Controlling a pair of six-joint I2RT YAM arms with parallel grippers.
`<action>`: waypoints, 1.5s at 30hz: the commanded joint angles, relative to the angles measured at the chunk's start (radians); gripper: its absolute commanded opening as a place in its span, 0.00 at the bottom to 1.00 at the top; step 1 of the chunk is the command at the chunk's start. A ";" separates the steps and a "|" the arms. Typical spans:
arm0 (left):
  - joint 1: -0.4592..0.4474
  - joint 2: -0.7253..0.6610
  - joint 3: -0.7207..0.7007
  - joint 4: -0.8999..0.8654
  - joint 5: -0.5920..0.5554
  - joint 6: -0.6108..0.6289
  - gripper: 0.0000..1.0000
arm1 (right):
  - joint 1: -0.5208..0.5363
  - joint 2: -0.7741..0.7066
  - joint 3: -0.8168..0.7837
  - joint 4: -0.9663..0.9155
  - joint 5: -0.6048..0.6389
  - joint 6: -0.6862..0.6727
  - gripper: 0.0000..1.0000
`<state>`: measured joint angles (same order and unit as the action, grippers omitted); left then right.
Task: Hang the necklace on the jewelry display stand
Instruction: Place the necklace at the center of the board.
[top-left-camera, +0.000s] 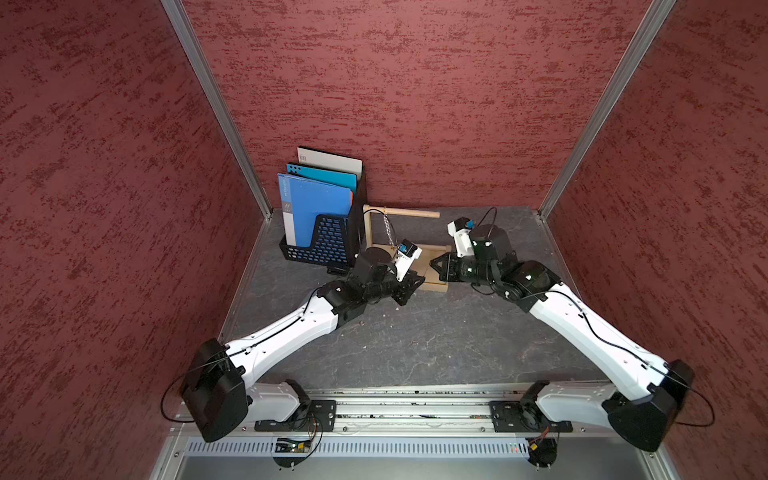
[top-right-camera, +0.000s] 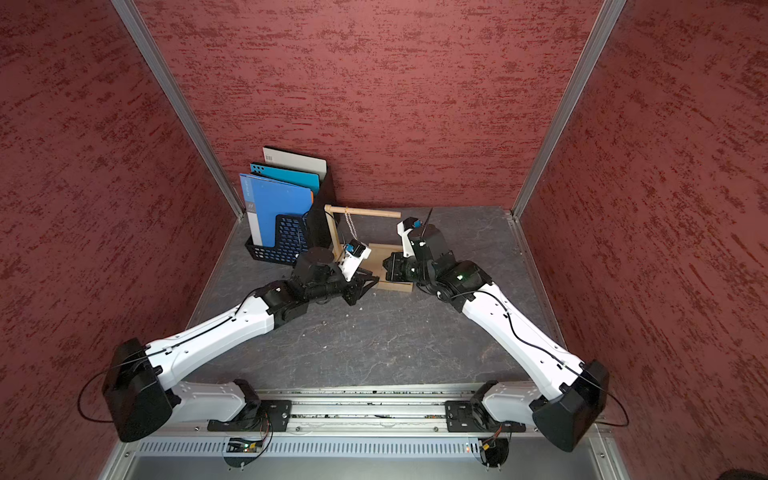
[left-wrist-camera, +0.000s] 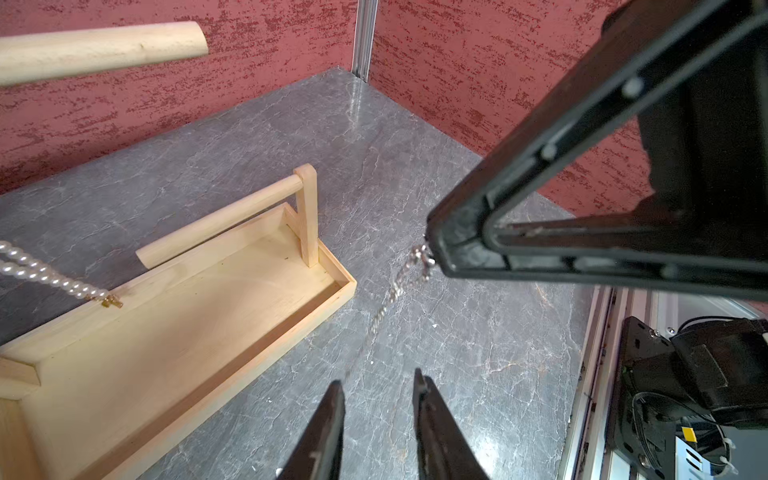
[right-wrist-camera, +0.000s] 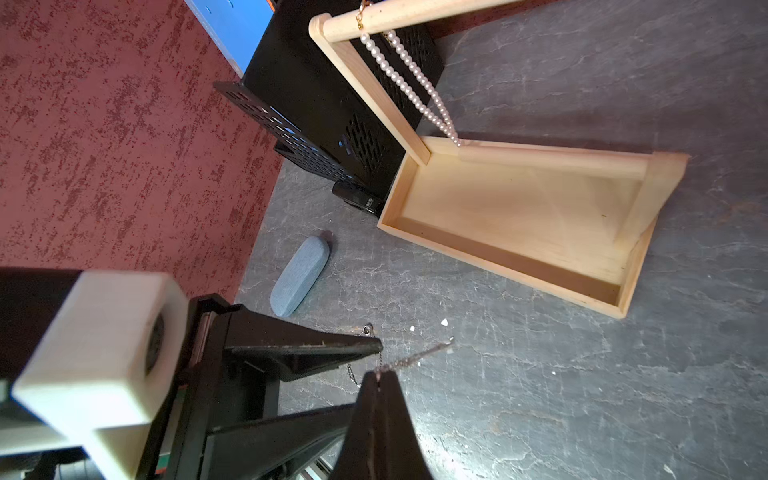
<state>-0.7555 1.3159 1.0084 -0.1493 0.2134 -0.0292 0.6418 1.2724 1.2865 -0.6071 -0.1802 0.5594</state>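
Right gripper (right-wrist-camera: 380, 375) clenches the thin silver necklace (right-wrist-camera: 419, 356) above the table (right-wrist-camera: 540, 395), beside the jewelry display stand (right-wrist-camera: 519, 208). Left gripper (left-wrist-camera: 380, 380) gapes near its dangling end (pearls (right-wrist-camera: 409, 89) hang on the tall dowel (right-wrist-camera: 415, 12)).

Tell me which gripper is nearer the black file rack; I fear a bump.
Left. The left gripper is by the file rack; the right gripper is farther along the jewelry display stand.

2 white arms (top-left-camera: 286, 328) with bulky black joints (top-left-camera: 214, 388); thin black cables (top-left-camera: 162, 400) loop outside; white camera blocks (right-wrist-camera: 95, 345) at wrists.
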 joint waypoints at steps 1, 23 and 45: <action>0.005 0.016 0.036 0.043 0.029 -0.008 0.31 | 0.012 -0.006 0.037 0.039 -0.016 -0.011 0.00; 0.021 0.026 0.052 0.057 0.033 -0.021 0.09 | 0.021 0.009 0.025 0.042 -0.005 -0.013 0.00; 0.025 -0.075 -0.117 -0.010 -0.018 -0.049 0.19 | -0.094 0.094 -0.341 -0.209 0.389 0.321 0.01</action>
<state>-0.7349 1.2602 0.9108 -0.1513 0.2005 -0.0738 0.5575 1.3701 0.9394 -0.7391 0.1070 0.8417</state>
